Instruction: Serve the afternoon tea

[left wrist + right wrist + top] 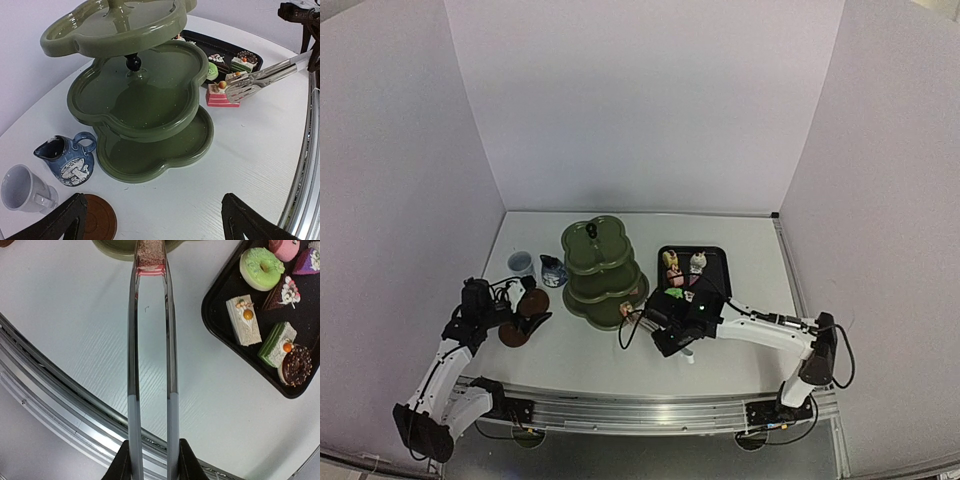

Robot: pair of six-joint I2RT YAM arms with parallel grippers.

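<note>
Both reach low toward centre: right gripper [151, 460] pinches tongs [132, 365], left gripper [152, 212] gapes.

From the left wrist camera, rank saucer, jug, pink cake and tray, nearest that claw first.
1. Brown saucer, beside the left gripper.
2. Blue jug, behind it, left.
3. Pink cake, in the tongs, right.
4. Black tray, farthest back.

jug [552, 270] left of stand [603, 272], tray [724, 262] right, saucers [532, 302] before jug
</note>
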